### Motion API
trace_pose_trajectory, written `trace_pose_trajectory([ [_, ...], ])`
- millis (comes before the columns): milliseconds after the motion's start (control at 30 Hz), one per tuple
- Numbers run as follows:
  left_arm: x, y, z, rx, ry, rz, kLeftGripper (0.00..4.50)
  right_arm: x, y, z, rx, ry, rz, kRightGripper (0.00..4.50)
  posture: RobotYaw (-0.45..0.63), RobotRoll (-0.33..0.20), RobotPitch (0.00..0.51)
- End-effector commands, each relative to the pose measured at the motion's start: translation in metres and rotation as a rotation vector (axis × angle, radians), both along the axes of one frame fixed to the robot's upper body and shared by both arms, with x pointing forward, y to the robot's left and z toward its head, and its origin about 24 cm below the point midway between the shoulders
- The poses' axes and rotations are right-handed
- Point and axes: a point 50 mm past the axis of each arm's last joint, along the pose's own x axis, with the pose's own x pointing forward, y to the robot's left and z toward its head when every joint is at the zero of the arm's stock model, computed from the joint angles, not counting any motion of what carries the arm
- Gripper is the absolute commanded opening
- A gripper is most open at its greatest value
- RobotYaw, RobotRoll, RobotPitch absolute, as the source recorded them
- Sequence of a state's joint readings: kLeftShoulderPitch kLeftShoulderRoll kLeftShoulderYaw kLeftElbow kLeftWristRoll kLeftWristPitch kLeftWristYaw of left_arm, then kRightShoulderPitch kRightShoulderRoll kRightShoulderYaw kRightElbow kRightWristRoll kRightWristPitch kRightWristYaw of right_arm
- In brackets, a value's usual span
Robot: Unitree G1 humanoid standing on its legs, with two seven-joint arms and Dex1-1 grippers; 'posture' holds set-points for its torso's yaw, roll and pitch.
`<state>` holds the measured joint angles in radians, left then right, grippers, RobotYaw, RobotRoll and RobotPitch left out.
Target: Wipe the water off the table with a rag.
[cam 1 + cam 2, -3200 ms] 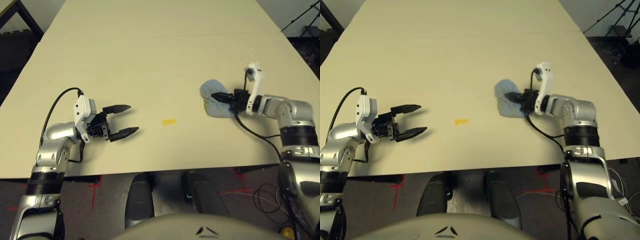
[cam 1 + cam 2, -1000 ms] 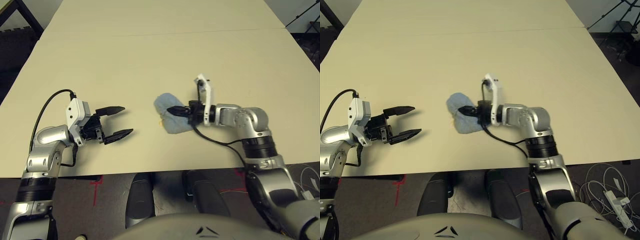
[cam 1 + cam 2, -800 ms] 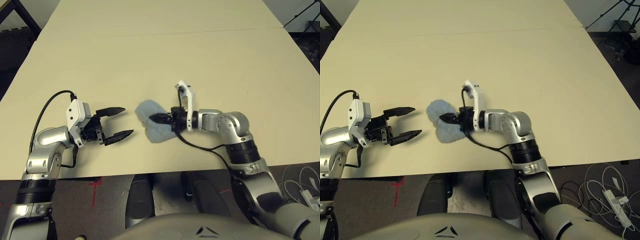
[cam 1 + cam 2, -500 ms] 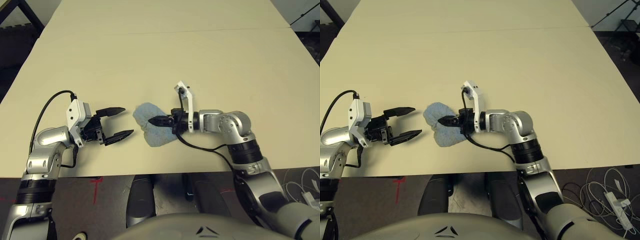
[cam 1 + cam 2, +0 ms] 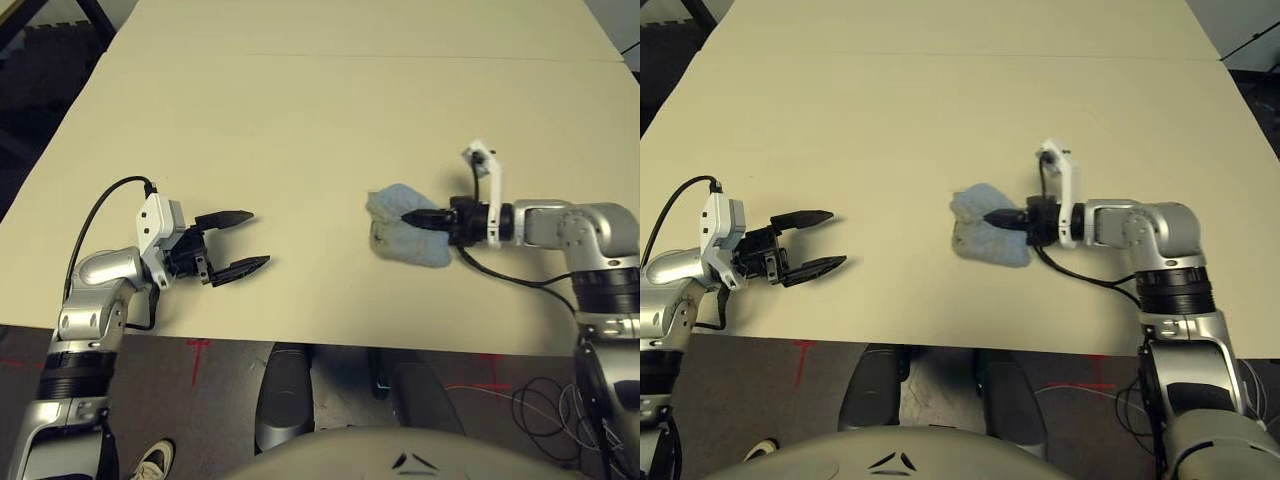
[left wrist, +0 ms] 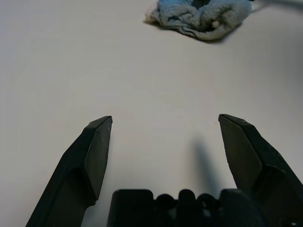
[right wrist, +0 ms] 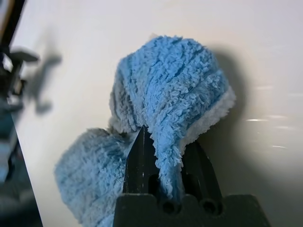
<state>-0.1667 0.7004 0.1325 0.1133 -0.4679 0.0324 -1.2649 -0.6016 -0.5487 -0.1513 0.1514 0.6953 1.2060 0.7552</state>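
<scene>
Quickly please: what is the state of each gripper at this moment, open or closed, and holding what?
Left gripper: open, holding nothing, above the table.
Right gripper: closed on the rag.

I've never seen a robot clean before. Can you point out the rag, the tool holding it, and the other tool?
rag [image 5: 408, 240], left eye view, on its fuzzy blue middle.
right tool [image 5: 412, 216], left eye view, at its black tips clamped on the rag.
left tool [image 5: 246, 241], left eye view, midway between its spread tips.

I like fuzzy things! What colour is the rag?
Light blue rag, paler along its edge; the right wrist view shows it best.
</scene>
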Motion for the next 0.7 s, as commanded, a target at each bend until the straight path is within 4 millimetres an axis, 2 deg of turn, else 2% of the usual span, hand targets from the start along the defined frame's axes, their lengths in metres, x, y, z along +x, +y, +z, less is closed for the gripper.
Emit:
trace_pose_trajectory([
  [33,0.002,-0.004,-0.007,0.008,0.018,-0.019,4.50,0.011,-0.018,0.029,0.049,-0.084,-0.080,0.12,0.18,0.000,0.233],
  [133,0.004,-0.005,-0.007,0.003,0.014,-0.024,4.50,0.017,-0.039,0.040,0.004,-0.119,-0.156,0.12,0.17,0.000,0.225],
  [300,0.006,-0.007,-0.009,-0.001,0.009,-0.024,4.50,0.022,-0.089,0.051,-0.117,-0.141,-0.299,0.12,0.17,0.000,0.215],
  [433,0.007,-0.007,-0.010,-0.002,0.007,-0.023,4.50,0.022,-0.109,0.041,-0.198,-0.116,-0.339,0.12,0.17,0.000,0.214],
  [567,0.007,-0.007,-0.011,-0.004,0.003,-0.019,4.50,0.023,-0.123,0.013,-0.365,-0.079,-0.401,0.12,0.18,0.000,0.214],
  [633,0.007,-0.006,-0.011,-0.004,0.002,-0.014,4.50,0.025,-0.123,0.002,-0.440,-0.093,-0.401,0.85,0.19,0.000,0.213],
  [700,0.006,-0.005,-0.011,-0.008,-0.003,-0.003,4.50,0.028,-0.121,-0.002,-0.472,-0.146,-0.400,1.48,0.19,0.000,0.213],
])
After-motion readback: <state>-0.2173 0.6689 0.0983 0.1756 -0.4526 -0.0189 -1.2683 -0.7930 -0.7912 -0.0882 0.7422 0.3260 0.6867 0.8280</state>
